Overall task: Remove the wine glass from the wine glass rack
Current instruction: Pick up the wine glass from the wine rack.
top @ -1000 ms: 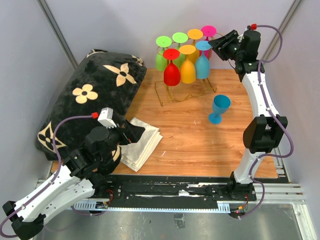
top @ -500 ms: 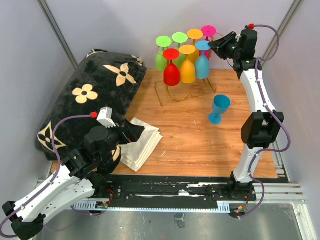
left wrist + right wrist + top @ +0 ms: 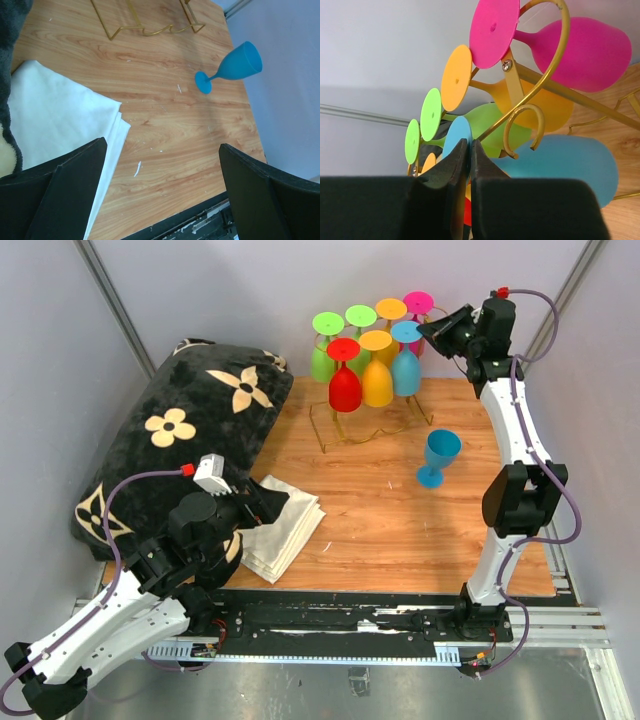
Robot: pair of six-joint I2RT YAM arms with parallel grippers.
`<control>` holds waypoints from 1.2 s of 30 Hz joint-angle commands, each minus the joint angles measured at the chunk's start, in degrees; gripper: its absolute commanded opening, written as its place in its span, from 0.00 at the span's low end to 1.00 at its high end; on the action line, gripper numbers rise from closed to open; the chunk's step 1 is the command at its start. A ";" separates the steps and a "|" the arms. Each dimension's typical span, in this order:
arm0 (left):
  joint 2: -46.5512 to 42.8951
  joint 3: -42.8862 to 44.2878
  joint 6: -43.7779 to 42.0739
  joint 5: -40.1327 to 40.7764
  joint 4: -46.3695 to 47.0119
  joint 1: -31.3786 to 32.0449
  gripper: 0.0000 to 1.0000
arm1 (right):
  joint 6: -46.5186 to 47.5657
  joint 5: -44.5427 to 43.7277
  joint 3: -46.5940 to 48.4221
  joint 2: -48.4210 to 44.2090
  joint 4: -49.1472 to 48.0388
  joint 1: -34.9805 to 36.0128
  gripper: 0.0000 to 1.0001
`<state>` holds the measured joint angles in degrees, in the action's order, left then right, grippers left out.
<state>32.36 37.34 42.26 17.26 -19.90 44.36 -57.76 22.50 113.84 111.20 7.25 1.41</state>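
Light-blue wine glass [image 3: 570, 165] hangs bowl-down on the gold rack [image 3: 512, 80], front row, right end. Right tool [image 3: 470, 146] is pinched narrow on its foot rim. Left tool [image 3: 162, 145] is wide, over the bench [image 3: 175, 125]. Versus a second ago: right tool closed, glass unmoved.

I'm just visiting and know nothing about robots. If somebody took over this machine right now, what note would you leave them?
Left gripper: open, empty, above the table near the white cloth.
Right gripper: appears shut on the foot of the light-blue glass, which hangs on the rack.
Done: one teal glass stands upright on the table.
Left: slide the light-blue glass off its hook and set it down.
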 commanded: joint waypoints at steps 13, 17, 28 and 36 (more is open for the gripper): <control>-2.31 0.58 0.68 1.99 -1.28 -0.33 1.00 | -3.41 1.40 -1.29 -6.26 -2.79 -1.13 0.01; -2.78 0.38 0.92 1.99 -1.41 -0.33 1.00 | -3.60 1.33 -3.00 -7.39 -3.36 -1.15 0.01; -4.26 0.57 1.06 2.88 -2.97 -0.33 1.00 | -3.25 1.89 -11.33 -13.29 -5.88 -1.67 0.01; -5.63 0.34 1.50 2.11 -3.02 -0.33 1.00 | -1.34 4.24 -22.44 -23.06 -8.83 -1.85 0.01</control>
<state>27.57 37.34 43.00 18.46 -23.31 44.36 -60.42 24.27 95.15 94.06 2.92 1.37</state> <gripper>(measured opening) 0.994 0.016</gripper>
